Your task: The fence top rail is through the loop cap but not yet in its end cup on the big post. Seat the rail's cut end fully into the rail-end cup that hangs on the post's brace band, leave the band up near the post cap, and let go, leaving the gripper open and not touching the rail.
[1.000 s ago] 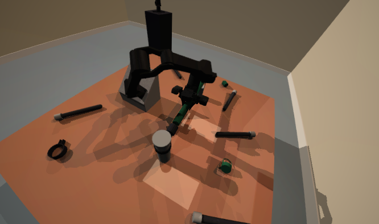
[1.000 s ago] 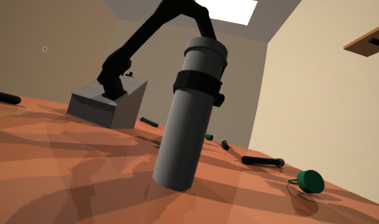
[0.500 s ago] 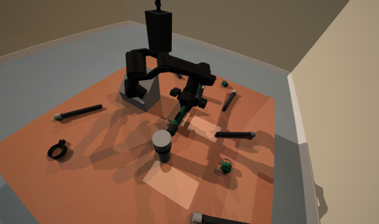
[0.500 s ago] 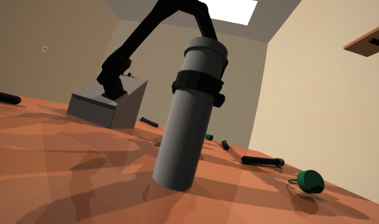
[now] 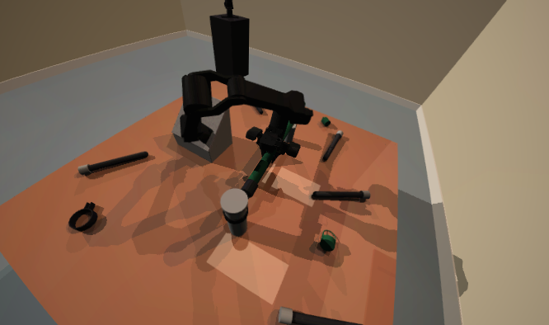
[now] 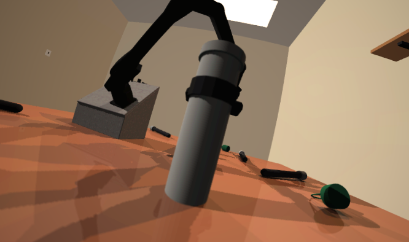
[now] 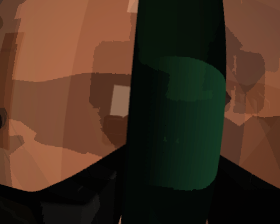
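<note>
The green rail (image 5: 259, 170) (image 7: 191, 135) slopes from under my gripper toward the big grey post (image 5: 238, 228) (image 6: 198, 138). My gripper (image 5: 271, 149) (image 7: 165, 155) is shut on the rail. The rail's near end meets the black rail-end cup (image 5: 249, 188) beside the post; how deep it sits inside cannot be seen. The black brace band (image 6: 212, 87) is around the upper post, a little below the pale post cap (image 5: 234, 200) (image 6: 223, 47). In the exterior view the post hides the rail and gripper. The loop cap on the rail's far side is hidden by the arm.
A grey base block (image 5: 222, 136) (image 6: 98, 117) carries the arm. Black tubes with pale ends lie around, one left (image 5: 118, 162), several right (image 5: 338, 195) (image 6: 281, 174). A green cap with a wire loop (image 5: 327, 242) (image 6: 336, 196) lies right of the post. A black ring clamp lies left.
</note>
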{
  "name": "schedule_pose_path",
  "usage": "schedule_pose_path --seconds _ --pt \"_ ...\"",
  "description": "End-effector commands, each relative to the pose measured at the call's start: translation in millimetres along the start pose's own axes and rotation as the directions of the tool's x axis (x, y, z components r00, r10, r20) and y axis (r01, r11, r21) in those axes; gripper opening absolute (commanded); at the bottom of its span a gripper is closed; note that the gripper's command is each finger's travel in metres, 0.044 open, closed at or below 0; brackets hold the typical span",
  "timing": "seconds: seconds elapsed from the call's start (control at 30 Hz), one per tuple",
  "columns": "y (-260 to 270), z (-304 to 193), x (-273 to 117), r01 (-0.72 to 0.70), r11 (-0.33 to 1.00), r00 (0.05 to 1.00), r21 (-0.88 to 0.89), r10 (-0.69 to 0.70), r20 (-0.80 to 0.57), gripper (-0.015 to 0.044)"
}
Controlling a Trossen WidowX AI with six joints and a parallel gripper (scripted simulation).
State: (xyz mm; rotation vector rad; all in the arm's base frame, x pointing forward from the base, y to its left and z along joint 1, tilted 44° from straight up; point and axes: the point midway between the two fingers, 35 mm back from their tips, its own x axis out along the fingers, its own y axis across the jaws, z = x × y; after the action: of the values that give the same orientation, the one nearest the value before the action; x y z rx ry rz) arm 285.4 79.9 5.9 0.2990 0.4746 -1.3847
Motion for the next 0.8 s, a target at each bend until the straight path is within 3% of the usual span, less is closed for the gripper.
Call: schedule_pose_path --seconds 0.0,0.77 --pt "1.4 5.9 -2.1 -0.013 1.000 1.000 -0.004 0.013 0.011 0.0000" --pt "0.0 0.0 0.0 0.000 1.000 1.000 0.000 0.000 0.000 0.0000"
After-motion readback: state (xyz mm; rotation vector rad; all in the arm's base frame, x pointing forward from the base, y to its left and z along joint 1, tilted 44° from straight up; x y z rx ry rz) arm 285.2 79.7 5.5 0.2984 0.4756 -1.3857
